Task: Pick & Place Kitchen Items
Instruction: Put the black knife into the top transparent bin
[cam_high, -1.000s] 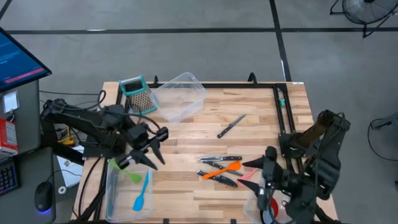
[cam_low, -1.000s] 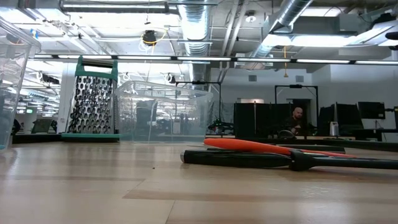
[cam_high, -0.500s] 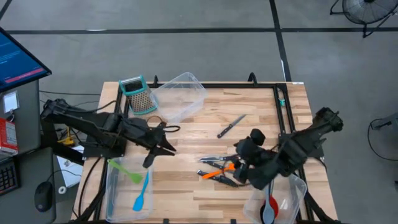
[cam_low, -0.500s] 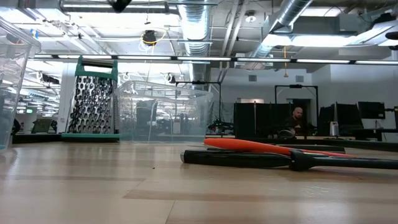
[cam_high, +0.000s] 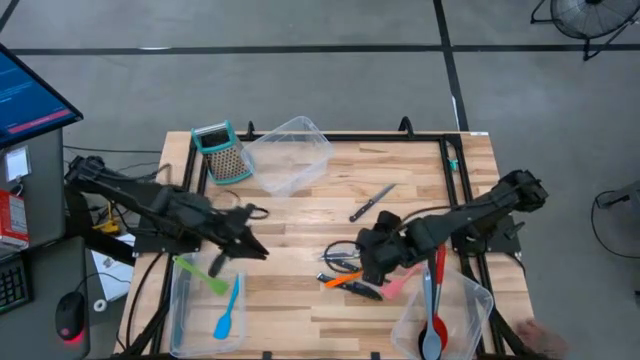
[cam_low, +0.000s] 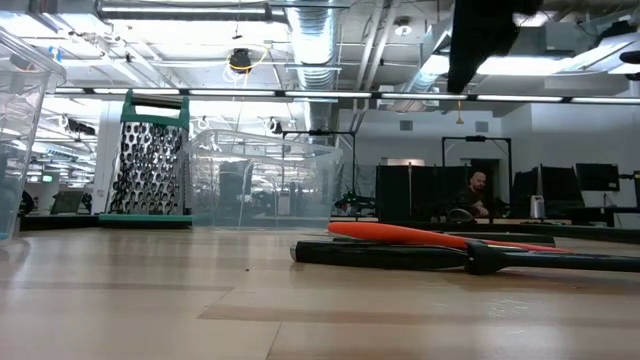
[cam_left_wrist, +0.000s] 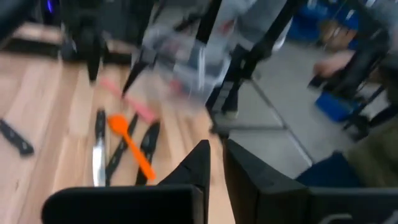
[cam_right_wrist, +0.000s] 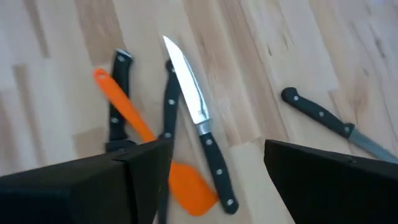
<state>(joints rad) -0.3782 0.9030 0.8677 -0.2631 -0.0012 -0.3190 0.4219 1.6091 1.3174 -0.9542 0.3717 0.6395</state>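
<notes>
Several black-handled knives (cam_high: 345, 262) and an orange spatula (cam_high: 352, 275) lie in a pile on the table's middle, a pink spatula (cam_high: 400, 286) beside them. My right gripper (cam_high: 370, 262) hangs open just above this pile; in its wrist view the fingers (cam_right_wrist: 149, 168) stand either side of a knife (cam_right_wrist: 199, 112) and the orange spatula (cam_right_wrist: 149, 143), touching nothing. One more knife (cam_high: 372, 202) lies farther back. My left gripper (cam_high: 252, 248) is shut and holds nothing, right of the left tub (cam_high: 180, 310) with a green spatula (cam_high: 205, 275) and a blue spatula (cam_high: 228, 315).
A near-right tub (cam_high: 470, 300) holds a red spoon and a grey spoon (cam_high: 430, 320). A box grater (cam_high: 222, 152) and another clear tub (cam_high: 290, 152) stand at the far left. A black frame (cam_high: 455, 180) runs along the right edge.
My right gripper has swung from above the near-right tub toward the table's middle and down over the knife pile, staying open. My left gripper has shut its wide-spread fingers, sunk a little and tipped up toward level beside the left tub.
</notes>
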